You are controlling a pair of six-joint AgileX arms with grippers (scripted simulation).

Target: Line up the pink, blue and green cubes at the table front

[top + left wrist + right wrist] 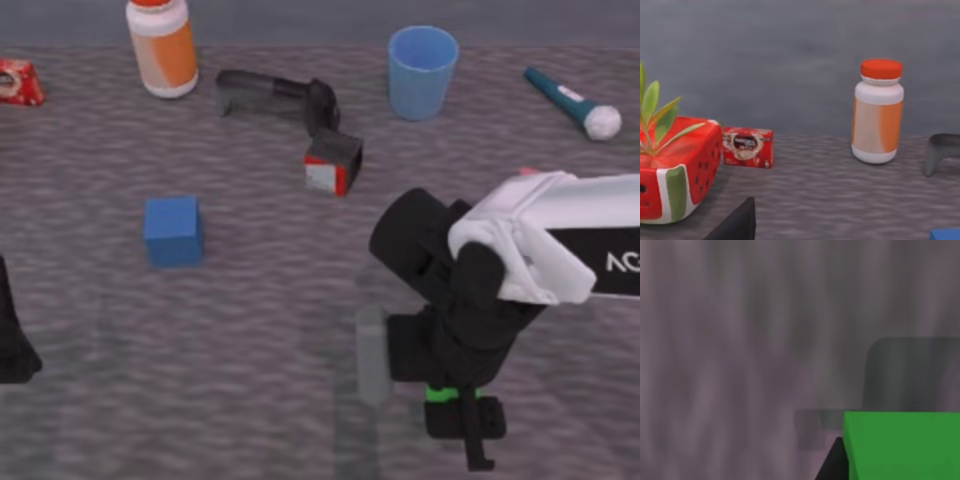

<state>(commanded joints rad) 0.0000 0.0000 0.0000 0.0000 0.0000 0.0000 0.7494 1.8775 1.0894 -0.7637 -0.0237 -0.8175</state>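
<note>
The blue cube (173, 232) rests on the table (250, 350) left of centre, and its corner shows in the left wrist view (945, 234). My right gripper (462, 415) hangs over the front right of the table, shut on the green cube (440, 392). In the right wrist view the green cube (900, 447) fills the corner beside a dark finger (832, 465). Only a sliver of the pink cube (528, 171) shows behind my right arm. My left gripper (12, 350) is parked at the left edge, open, with one finger (737, 225) in its wrist view.
Along the back stand a red packet (18, 82), an orange-and-white bottle (162, 45), a dark tool (275, 98), a blue cup (422, 70) and a teal marker (572, 102). A red, white and black box (333, 162) sits mid-table. A watermelon planter (675, 170) is near my left arm.
</note>
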